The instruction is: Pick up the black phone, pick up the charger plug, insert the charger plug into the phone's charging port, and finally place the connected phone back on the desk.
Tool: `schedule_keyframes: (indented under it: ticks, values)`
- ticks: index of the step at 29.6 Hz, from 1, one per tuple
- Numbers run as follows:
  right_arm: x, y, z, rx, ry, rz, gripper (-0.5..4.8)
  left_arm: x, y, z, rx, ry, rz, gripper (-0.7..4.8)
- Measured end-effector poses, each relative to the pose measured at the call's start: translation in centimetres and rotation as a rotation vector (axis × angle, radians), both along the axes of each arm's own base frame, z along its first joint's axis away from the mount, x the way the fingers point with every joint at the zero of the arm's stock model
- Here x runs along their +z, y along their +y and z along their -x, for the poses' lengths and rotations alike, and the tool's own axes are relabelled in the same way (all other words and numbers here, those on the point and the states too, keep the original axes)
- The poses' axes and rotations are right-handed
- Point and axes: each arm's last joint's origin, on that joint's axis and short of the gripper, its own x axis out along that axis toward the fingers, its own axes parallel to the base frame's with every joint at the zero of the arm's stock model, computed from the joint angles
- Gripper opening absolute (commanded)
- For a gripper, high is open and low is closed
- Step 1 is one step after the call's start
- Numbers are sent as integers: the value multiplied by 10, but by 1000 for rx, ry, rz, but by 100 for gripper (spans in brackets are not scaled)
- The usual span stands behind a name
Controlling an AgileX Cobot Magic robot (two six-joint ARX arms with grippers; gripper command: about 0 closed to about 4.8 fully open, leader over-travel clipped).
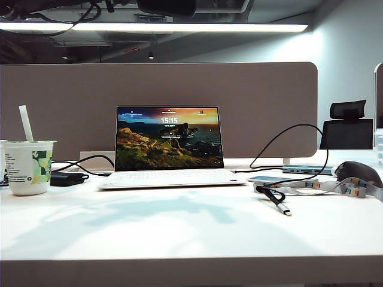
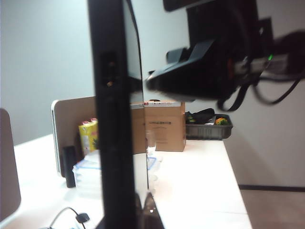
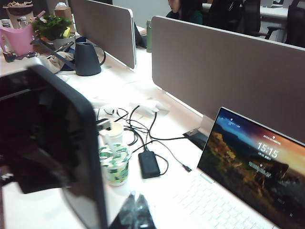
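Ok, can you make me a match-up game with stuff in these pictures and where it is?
1 cup
2 charger plug
3 left tool
4 right tool

a closed on the black phone, above the desk
b on the desk, right of the laptop
c on the desk, left of the laptop
d closed, empty, above the desk

Pairs: 1-c, 2-b, 3-a, 4-d
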Motion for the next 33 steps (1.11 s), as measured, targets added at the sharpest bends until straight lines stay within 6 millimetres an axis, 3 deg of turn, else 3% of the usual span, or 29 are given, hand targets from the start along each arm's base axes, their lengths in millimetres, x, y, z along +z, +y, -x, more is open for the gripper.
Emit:
schedule_keyframes:
  ticks: [8, 13, 18, 33]
  values:
    - [16, -11, 34, 12, 95, 32, -5, -5, -23, 5, 66, -53, -19, -6]
    - [16, 0, 45, 86, 125, 80, -5, -12, -38, 8, 74, -54, -67, -6]
    - [8, 5, 48, 119, 153, 137, -5, -12, -47, 13, 84, -81, -63, -6]
    - [7, 5, 49, 70, 169, 173, -5, -10, -45, 13, 103, -68, -53, -6]
